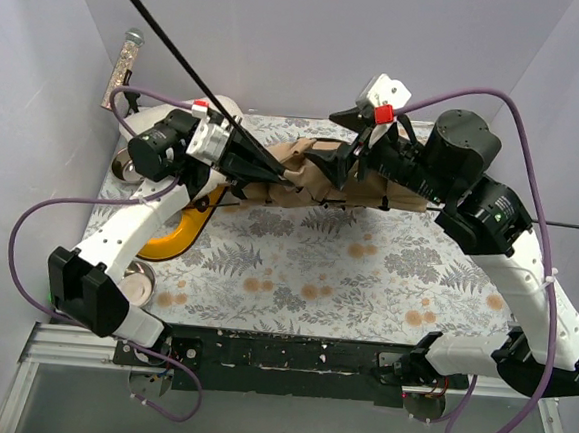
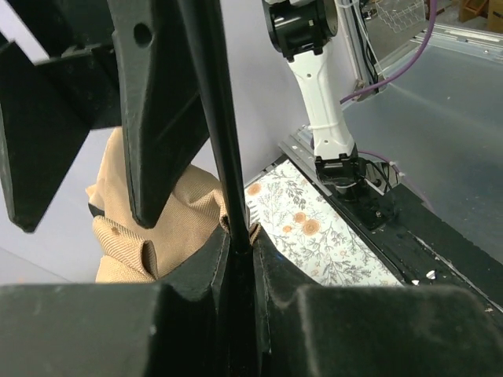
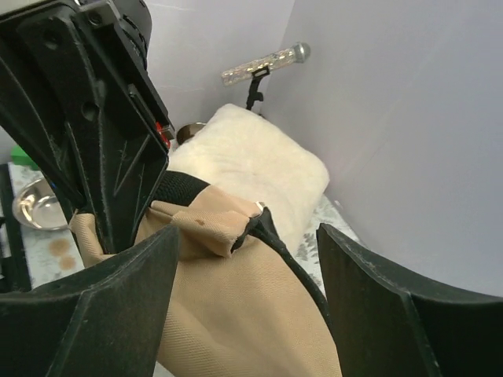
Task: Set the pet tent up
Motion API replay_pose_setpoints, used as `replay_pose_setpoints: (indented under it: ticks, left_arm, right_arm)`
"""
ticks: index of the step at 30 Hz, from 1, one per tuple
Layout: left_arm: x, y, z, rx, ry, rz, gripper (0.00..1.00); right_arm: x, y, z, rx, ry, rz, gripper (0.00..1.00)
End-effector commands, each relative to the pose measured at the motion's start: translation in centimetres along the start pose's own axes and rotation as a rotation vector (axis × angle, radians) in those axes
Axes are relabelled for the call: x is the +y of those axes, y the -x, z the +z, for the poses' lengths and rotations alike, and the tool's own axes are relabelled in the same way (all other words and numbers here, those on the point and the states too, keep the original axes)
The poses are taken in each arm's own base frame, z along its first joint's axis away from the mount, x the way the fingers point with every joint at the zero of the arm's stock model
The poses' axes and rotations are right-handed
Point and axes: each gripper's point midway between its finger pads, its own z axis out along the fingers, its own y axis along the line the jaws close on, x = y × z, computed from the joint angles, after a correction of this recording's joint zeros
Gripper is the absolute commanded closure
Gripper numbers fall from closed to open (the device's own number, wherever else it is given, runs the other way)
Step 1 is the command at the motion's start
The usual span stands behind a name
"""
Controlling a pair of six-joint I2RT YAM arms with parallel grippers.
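Pet tent (image 1: 310, 183): limp, light fabric with a thin springy pole (image 1: 173, 42). Left gripper (image 1: 258, 167) clamped on pole at tent's edge. Right gripper (image 1: 346, 164) spread over fabric; best hold is the hem.

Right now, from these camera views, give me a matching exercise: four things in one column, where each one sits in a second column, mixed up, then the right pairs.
Things:
1. black pole
2. tan tent fabric
3. cream cushion
4. yellow stand

Places:
A. at the far edge, behind the tent
B. on the left side of the floral mat, partly under the left arm
C. held in the left jaws, slanting up toward the far left
D. bunched up at the far middle of the mat

Pairs: 1-C, 2-D, 3-A, 4-B
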Motion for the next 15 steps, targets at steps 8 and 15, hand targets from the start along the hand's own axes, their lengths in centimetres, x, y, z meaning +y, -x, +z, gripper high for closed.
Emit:
replay_pose_setpoints:
  ticks: [8,15]
  left_arm:
    - [-6.5,-1.0,-0.5,0.172,-0.191,0.179,1.0]
    - [-7.5,-1.0,0.1,0.155,-0.215,0.182,1.0]
  right_arm:
    - [4.4,-3.5,-1.5,0.02,0.197,0.041,0.27]
    - [6.1,-4.4,-0.4,0.038,0.296,0.095,0.34]
